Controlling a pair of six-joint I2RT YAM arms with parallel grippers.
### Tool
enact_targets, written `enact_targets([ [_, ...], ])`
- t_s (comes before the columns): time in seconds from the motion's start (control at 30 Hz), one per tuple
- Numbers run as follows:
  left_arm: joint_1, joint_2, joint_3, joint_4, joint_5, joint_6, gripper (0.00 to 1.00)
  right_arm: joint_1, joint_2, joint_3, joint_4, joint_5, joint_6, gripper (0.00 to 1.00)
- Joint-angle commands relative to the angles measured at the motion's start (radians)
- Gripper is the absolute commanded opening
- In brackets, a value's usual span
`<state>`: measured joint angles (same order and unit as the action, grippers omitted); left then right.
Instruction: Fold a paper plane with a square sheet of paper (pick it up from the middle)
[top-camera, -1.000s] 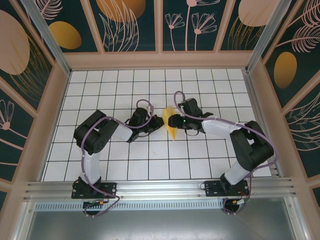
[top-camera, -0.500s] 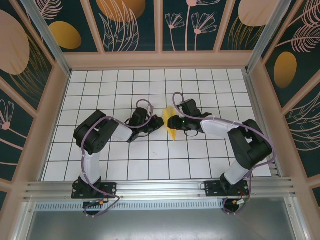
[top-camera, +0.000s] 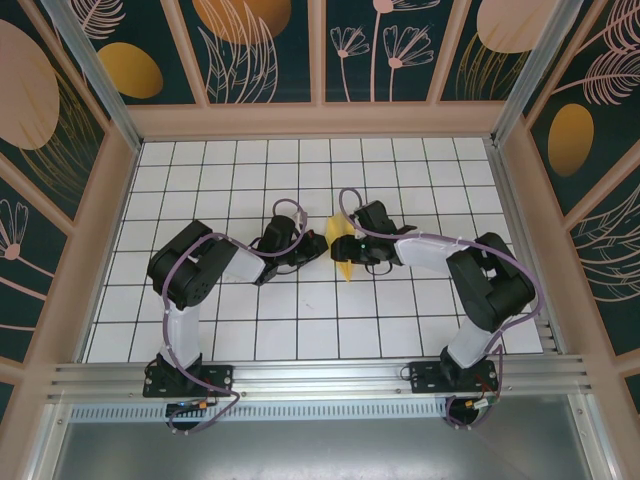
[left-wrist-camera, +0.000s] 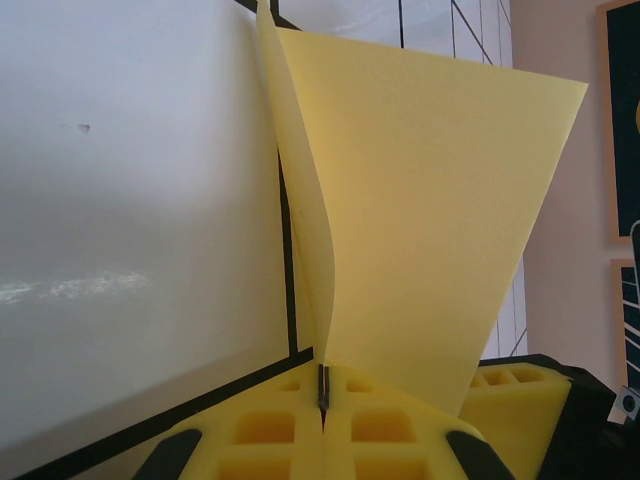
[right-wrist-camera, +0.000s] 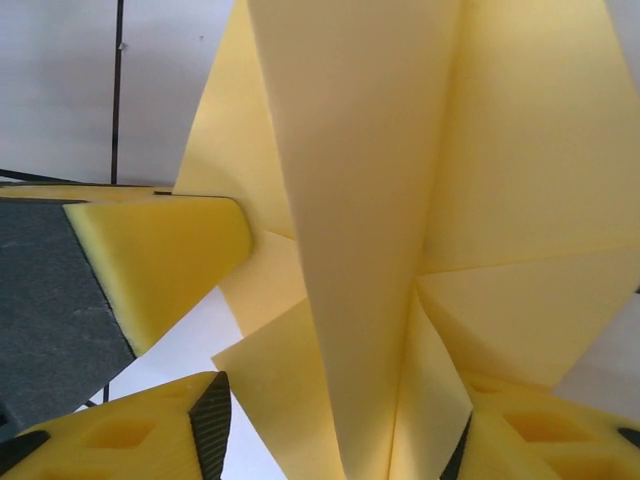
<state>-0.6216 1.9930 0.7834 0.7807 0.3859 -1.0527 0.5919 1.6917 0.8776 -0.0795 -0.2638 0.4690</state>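
1. The left arm (top-camera: 190, 270) is reaching from its base at the near left towards the middle of the white gridded table (top-camera: 200, 320), its forearm lying low over the tiles.
2. The left gripper (top-camera: 312, 250) is pointing right, at the centre of the table. In the left wrist view the left gripper (left-wrist-camera: 323, 400) is pressing its two yellow foam pads (left-wrist-camera: 270, 432) together, and they are pinching the lower edge of the paper in the seam between them.
3. The sheet of paper (top-camera: 345, 266) is sitting between the two grippers as a narrow yellow wedge, its pointed end facing the near edge of the table. From the left wrist the sheet of paper (left-wrist-camera: 430, 230) is standing up out of the pads, with a thin curved layer on the left and a broad panel widening on the right.
4. From the right wrist the sheet of paper (right-wrist-camera: 350, 200) is showing several creased layers, with a pad of the left gripper (right-wrist-camera: 150, 260) touching its left side.
5. The right gripper (top-camera: 352, 250) is facing left, right against the paper. In its own view the right gripper (right-wrist-camera: 340, 425) is holding its fingers (right-wrist-camera: 120, 440) spread well apart, with the folded layers lying between them. Whether the pads are pressing on the paper I cannot tell.
6. The right arm (top-camera: 490, 285) is bending in from the near right.
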Motion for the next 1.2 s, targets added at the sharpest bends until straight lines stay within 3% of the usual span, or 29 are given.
enact_targets([
  [0.0, 0.006, 0.018, 0.018, -0.017, 0.016, 0.012, 0.0, 0.011, 0.006, 0.019, -0.01, -0.011, -0.016, 0.6],
  [0.2, 0.006, 0.021, 0.021, -0.018, 0.018, 0.013, 0.0, 0.02, 0.0, 0.017, -0.013, -0.001, -0.029, 0.64],
  [0.57, 0.005, 0.0, 0.019, -0.045, 0.008, 0.027, 0.0, 0.034, 0.035, 0.056, -0.078, 0.152, -0.001, 0.24],
  [0.67, 0.006, -0.013, 0.023, -0.065, 0.002, 0.038, 0.03, 0.045, 0.057, 0.072, -0.101, 0.19, 0.004, 0.19],
  [1.03, 0.026, -0.136, 0.029, -0.238, -0.113, 0.098, 0.34, 0.09, 0.105, 0.127, -0.147, 0.272, 0.025, 0.21],
  [1.17, 0.053, -0.208, 0.007, -0.317, -0.191, 0.122, 0.43, 0.095, 0.108, 0.137, -0.157, 0.298, 0.034, 0.15],
])
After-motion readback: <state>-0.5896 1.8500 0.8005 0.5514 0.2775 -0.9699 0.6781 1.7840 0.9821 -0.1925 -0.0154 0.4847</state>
